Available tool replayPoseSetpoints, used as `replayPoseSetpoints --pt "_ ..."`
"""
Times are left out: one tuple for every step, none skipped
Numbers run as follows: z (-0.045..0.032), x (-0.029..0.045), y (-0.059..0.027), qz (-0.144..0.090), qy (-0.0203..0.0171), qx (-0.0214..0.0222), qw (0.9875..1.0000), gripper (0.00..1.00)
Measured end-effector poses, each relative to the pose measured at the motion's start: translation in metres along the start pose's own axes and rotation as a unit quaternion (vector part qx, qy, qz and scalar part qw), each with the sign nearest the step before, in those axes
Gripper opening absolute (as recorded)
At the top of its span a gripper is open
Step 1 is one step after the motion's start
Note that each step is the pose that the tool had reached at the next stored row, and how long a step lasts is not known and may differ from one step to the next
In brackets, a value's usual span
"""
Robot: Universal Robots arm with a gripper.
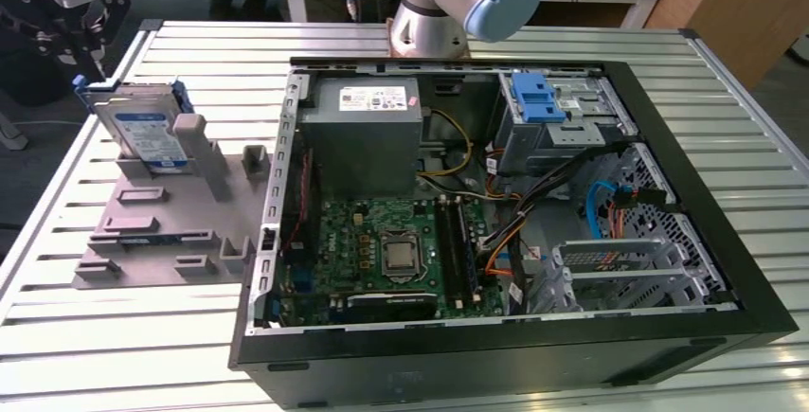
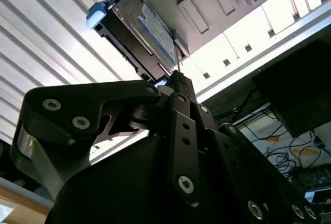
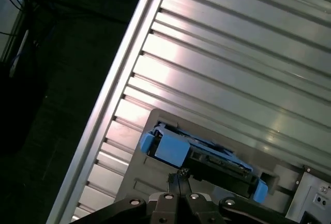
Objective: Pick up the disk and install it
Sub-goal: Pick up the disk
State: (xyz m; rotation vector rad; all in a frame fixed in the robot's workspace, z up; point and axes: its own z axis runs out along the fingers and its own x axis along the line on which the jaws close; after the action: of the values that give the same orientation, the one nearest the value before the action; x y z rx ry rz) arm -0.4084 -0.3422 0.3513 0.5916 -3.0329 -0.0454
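The disk point(image 1: 142, 133), a silver drive with a white-and-blue label in a blue bracket, stands on edge in a slot of the grey holder plate point(image 1: 152, 232) on the exterior view's left. My gripper point(image 1: 79, 43) hangs just above and behind its top edge, apart from it. In the second wrist view the disk point(image 2: 139, 32) lies a short way beyond the gripper point(image 2: 178, 76). In the first wrist view the disk point(image 3: 201, 157) sits right past the gripper point(image 3: 181, 175). The fingertips meet at a point, shut with nothing between them.
An open black computer case point(image 1: 708, 241) lies flat on the slatted metal table point(image 1: 127, 355). Inside are a grey power supply point(image 1: 367, 137), a green motherboard point(image 1: 392, 251) and a silver drive cage with a blue latch point(image 1: 544, 104). The arm's base point(image 1: 430, 14) stands behind the case.
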Motion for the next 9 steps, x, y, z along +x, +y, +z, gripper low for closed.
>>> replayPoseSetpoints --pt "0.0 0.0 0.0 -0.005 0.0001 0.0002 1.0 0.11" --pt "0.0 0.0 0.0 -0.009 0.0003 0.0005 1.0 0.11" --pt "0.0 0.0 0.0 -0.014 0.0005 0.0007 0.9999 0.11" --pt "0.0 0.0 0.0 -0.019 0.0006 0.0009 0.9998 0.11" --pt "0.0 0.0 0.0 -0.023 0.0007 0.0011 0.9997 0.11" --pt "0.0 0.0 0.0 -0.027 0.0008 0.0013 0.9996 0.11" --pt "0.0 0.0 0.0 -0.032 0.001 0.0016 0.9995 0.11" --pt "0.0 0.0 0.0 -0.036 0.0011 0.0018 0.9993 0.11" --pt "0.0 0.0 0.0 -0.041 0.0012 0.002 0.9992 0.11"
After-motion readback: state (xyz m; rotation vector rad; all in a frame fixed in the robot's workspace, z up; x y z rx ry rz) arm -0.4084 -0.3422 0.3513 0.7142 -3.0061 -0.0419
